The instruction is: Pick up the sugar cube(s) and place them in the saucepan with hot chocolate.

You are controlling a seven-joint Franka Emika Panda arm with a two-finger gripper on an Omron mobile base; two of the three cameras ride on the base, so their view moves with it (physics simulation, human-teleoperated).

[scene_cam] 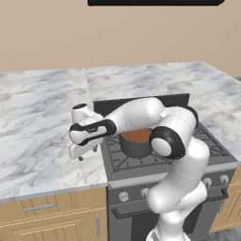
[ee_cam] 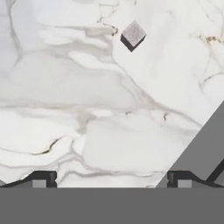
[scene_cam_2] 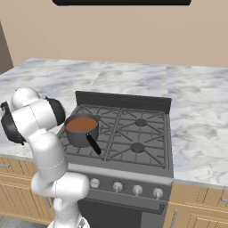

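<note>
Gripper [ee_cam: 111, 179] stood with jaws wide apart and empty, tips at the bottom of the hand view, above the marble counter [ee_cam: 65, 87]. One sugar cube [ee_cam: 133, 35], pale grey, lay on the counter at upper centre, apart from the tips. Saucepan [scene_cam_2: 82, 129] with reddish-brown liquid sat on the stove [scene_cam_2: 133, 138], left of centre in the right base view.

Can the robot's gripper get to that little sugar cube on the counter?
Probably yes. The gripper is open above the marble counter, and nothing lies between it and the sugar cube.
</note>
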